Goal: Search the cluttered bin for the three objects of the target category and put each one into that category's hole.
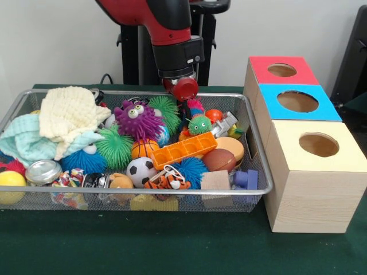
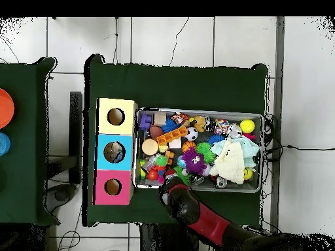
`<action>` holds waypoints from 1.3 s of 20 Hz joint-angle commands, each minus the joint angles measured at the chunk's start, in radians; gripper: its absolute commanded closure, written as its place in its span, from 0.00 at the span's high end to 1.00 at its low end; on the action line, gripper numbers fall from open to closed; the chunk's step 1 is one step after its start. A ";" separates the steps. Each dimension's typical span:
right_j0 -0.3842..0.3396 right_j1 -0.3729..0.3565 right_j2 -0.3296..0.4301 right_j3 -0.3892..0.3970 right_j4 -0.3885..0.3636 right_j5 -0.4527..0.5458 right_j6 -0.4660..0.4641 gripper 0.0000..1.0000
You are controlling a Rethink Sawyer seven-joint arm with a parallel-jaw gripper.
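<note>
front view: the red and black arm comes down over the far rim of the wire mesh bin, and the pincer reaches down among the toys, with a dark red round part above its fingers; i cannot tell whether it is spread or closed, or whether it holds anything; the bin rests on the green surface and is packed with a purple googly-eyed monster, green spiky balls, an orange block tray, a small soccer ball, a small basketball, a pale yellow cloth and a yellow ball; just beside the bin stand three wooden boxes, each with a round hole on top: the red-topped box farthest, the blue-topped box in the middle, the yellow-topped box nearest.

overhead view: the arm reaches up from the lower edge to the bin's lower left corner, hiding the pincer; the three boxes line the bin's left side, yellow at top, blue in the middle, red at bottom; something lies inside the blue box's hole; the toys remain in the bin.
</note>
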 commanded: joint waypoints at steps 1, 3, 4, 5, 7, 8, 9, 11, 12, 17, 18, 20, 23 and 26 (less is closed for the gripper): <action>0.013 0.183 -0.069 0.015 0.028 0.180 0.114 1.00; 0.010 0.193 -0.061 0.006 0.028 0.182 0.115 1.00; 0.012 0.194 -0.057 0.005 0.031 0.180 0.119 1.00; 0.014 0.195 -0.051 0.010 0.034 0.173 0.130 1.00; 0.017 0.199 -0.027 0.021 0.043 0.156 0.162 1.00; 0.018 0.203 -0.010 0.028 0.050 0.146 0.184 1.00; 0.023 0.205 0.009 0.039 0.062 0.138 0.212 1.00; 0.039 0.195 0.043 0.071 0.093 0.127 0.268 1.00; 0.043 0.194 0.063 0.085 0.104 0.118 0.296 1.00; 0.004 0.224 0.153 0.136 0.142 0.131 0.378 1.00; -0.009 0.237 0.160 0.135 0.139 0.137 0.373 1.00; -0.044 0.272 0.177 0.132 0.131 0.163 0.362 1.00; -0.130 0.342 0.234 0.144 0.146 0.260 0.363 1.00; -0.204 0.406 0.276 0.153 0.176 0.371 0.359 1.00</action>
